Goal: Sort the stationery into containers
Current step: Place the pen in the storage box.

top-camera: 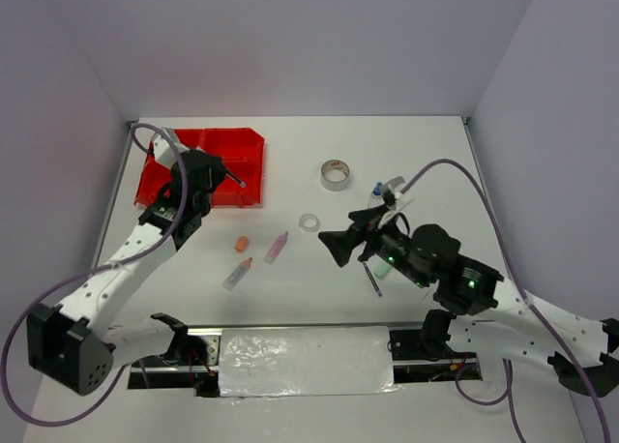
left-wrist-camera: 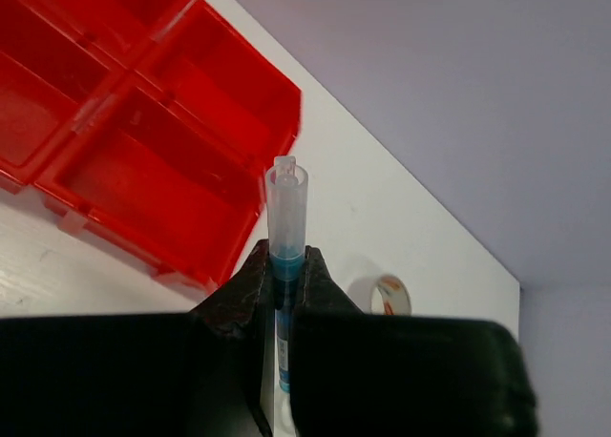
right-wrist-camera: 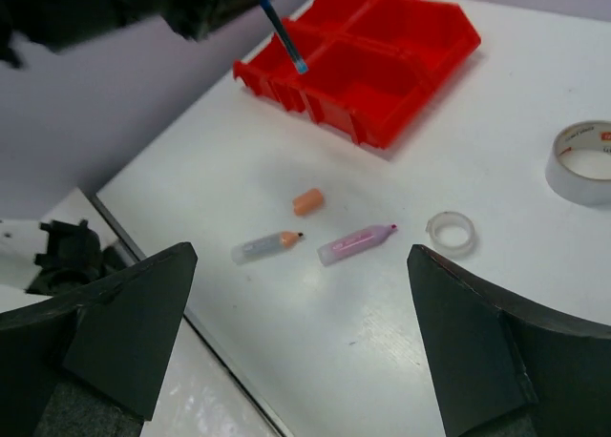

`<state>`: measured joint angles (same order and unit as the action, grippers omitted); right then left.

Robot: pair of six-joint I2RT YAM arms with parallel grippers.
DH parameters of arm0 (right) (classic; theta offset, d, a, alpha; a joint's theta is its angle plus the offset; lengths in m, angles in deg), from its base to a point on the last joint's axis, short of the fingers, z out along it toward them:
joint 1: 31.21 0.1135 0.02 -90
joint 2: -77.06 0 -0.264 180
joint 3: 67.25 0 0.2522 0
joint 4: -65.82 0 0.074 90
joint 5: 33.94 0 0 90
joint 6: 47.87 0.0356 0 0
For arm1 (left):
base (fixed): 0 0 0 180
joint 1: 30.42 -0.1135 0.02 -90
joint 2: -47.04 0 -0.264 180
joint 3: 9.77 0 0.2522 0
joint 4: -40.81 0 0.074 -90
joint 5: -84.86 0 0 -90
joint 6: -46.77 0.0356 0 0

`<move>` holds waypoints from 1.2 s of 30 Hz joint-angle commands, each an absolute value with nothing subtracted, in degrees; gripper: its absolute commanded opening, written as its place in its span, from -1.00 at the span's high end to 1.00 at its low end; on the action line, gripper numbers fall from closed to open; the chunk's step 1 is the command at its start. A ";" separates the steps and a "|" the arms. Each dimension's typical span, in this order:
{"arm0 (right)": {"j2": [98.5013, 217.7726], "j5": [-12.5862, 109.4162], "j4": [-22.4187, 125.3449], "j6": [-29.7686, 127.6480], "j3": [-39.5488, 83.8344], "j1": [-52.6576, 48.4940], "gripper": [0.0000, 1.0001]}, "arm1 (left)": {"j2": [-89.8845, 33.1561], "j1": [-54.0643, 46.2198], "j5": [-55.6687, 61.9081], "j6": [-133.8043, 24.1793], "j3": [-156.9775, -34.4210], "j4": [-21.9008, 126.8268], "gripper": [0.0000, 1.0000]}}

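Observation:
My left gripper (top-camera: 224, 175) is shut on a thin blue pen (left-wrist-camera: 286, 218) with a clear cap and holds it over the right side of the red tray (top-camera: 242, 153). The pen also shows in the right wrist view (right-wrist-camera: 284, 38). My right gripper (top-camera: 338, 245) is open and empty above the table's middle. Below it lie a pink marker (right-wrist-camera: 355, 243), an orange-tipped marker (right-wrist-camera: 267, 246), an orange piece (right-wrist-camera: 308, 201) and a clear tape ring (right-wrist-camera: 450, 233). The grey tape roll (top-camera: 336, 174) lies further back. A blue-capped bottle (top-camera: 379, 190) and a dark-blue pen (top-camera: 371, 277) lie beside the right arm.
The tray (left-wrist-camera: 143, 184) has four compartments; those in view look empty. It stands at the table's far left corner, near the left wall. The tape roll (left-wrist-camera: 387, 294) lies to its right. The table's front edge and a foil-covered strip (top-camera: 305, 361) lie near the arm bases.

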<state>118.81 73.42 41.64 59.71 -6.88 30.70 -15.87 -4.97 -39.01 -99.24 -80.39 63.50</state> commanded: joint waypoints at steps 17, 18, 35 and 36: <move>108.87 70.12 37.13 64.36 -10.78 30.58 -0.99 | -49.44 -18.64 -36.00 -105.81 -77.32 19.08 0.56; 108.70 70.12 35.99 64.19 -10.52 30.49 -0.99 | -50.07 -18.82 -35.64 -106.16 -77.23 18.80 0.56; 109.05 71.44 35.01 62.16 -7.53 30.49 -0.99 | -50.44 -19.00 -32.22 -107.74 -74.07 19.06 -0.41; 109.22 71.52 35.01 62.25 -7.61 30.49 -0.99 | -49.73 -19.00 -32.04 -107.57 -73.89 19.15 -0.46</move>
